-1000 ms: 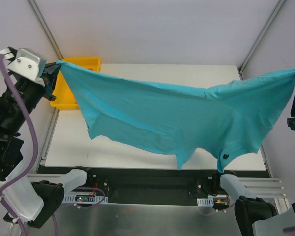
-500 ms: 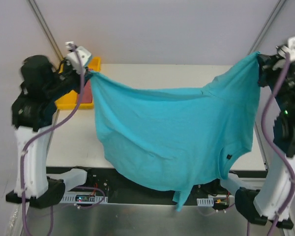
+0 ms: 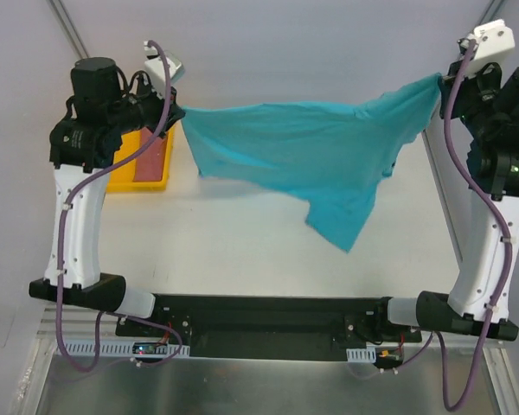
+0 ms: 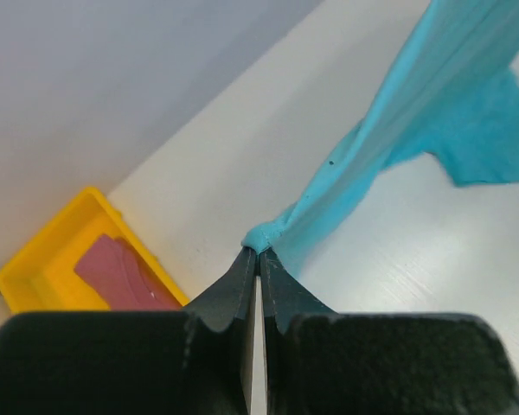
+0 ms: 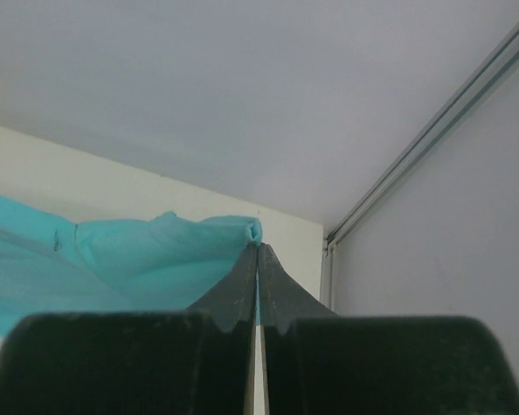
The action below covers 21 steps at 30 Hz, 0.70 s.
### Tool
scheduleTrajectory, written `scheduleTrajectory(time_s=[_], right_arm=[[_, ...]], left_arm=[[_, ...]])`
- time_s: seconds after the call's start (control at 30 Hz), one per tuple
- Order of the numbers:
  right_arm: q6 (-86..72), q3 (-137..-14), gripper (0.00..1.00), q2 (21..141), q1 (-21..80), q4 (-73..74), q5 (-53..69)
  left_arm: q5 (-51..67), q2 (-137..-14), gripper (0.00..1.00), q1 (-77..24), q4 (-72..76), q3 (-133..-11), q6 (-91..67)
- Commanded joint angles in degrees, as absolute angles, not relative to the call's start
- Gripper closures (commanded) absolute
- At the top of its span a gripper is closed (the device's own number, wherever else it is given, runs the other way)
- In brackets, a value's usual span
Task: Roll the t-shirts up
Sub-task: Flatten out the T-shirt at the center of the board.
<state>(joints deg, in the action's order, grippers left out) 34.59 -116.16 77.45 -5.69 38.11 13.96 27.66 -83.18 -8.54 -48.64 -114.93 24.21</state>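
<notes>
Teal t-shirt [image 3: 311, 151] hangs stretched above the tabletop [image 3: 242, 251], one corner pinched in the left hand [image 3: 176, 111], one in the right hand [image 3: 442, 79]; judged the spreading step, next laying it flat.

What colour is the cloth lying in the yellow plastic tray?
Dusty red-pink cloth, best seen in the left wrist view.
</notes>
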Motion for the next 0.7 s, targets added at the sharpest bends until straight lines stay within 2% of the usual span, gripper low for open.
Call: scheduleTrajectory(time_s=[0.0, 0.47, 0.57, 0.67], right_arm=[[34.55, -119.62, 0.99, 70.76, -5.36, 33.49, 14.5], [31.2, -128.57, 0.99, 56.43, -5.45, 44.28, 16.7], [30.5, -129.9, 0.99, 53.62, -5.36, 43.78, 16.0], [28.66, -131.21, 0.99, 53.43, -5.45, 40.96, 13.63]], left_arm=[[33.48, -78.14, 1.0, -8.09, -46.93, -119.96, 20.31], [29.0, -61.0, 1.0, -7.47, -46.93, -115.84, 24.79], [31.62, -59.24, 1.0, -5.81, -46.67, -118.47, 22.59], [32.69, -59.85, 1.0, -3.27, -44.66, -126.18, 19.69]])
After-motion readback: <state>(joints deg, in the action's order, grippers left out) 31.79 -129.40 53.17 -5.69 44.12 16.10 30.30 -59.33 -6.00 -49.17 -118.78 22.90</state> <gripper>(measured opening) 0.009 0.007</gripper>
